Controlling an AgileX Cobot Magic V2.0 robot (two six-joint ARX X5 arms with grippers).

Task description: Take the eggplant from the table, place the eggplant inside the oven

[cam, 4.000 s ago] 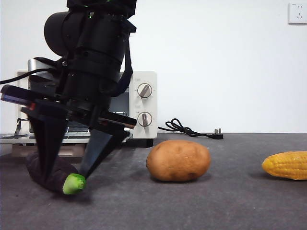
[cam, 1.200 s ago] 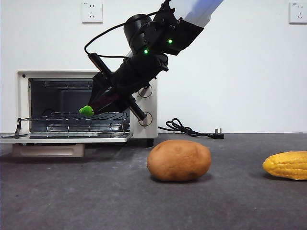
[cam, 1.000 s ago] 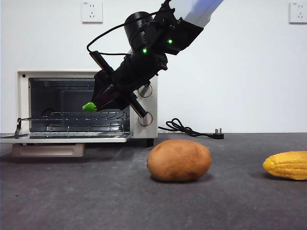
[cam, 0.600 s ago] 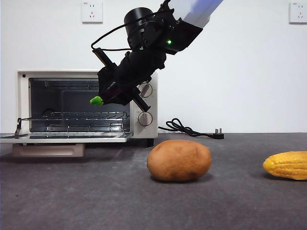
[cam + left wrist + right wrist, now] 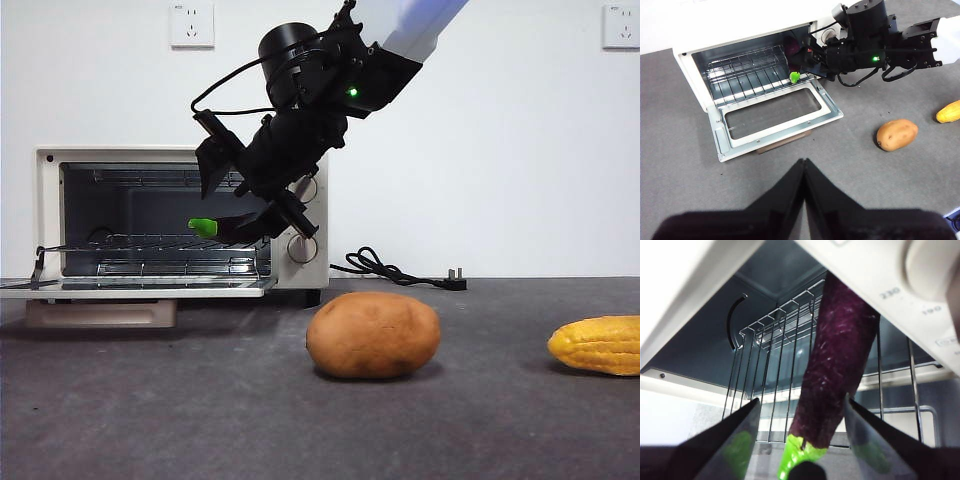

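Observation:
The dark purple eggplant [image 5: 840, 360] lies lengthwise in the mouth of the cream oven [image 5: 47, 215], its green cap [image 5: 203, 227] pointing outward just above the wire rack [image 5: 130, 243]. My right gripper [image 5: 212, 200] is at the oven's right front, open, one jaw on each side of the eggplant with a gap to both. The left wrist view shows the cap [image 5: 795, 77] over the rack's front edge. I cannot tell whether the eggplant rests on the rack. My left gripper [image 5: 804, 165] hovers high above the table [image 5: 200, 420], shut and holding nothing.
The oven door [image 5: 775, 112] lies folded down flat in front of the oven. A brown potato [image 5: 372, 335] sits mid-table and a yellow corn cob [image 5: 597, 345] at the right edge. A black cord and plug [image 5: 400, 272] lie by the wall.
My right gripper carried the eggplant up from the table to the oven mouth. In the last half second the green cap dropped lower toward the rack.

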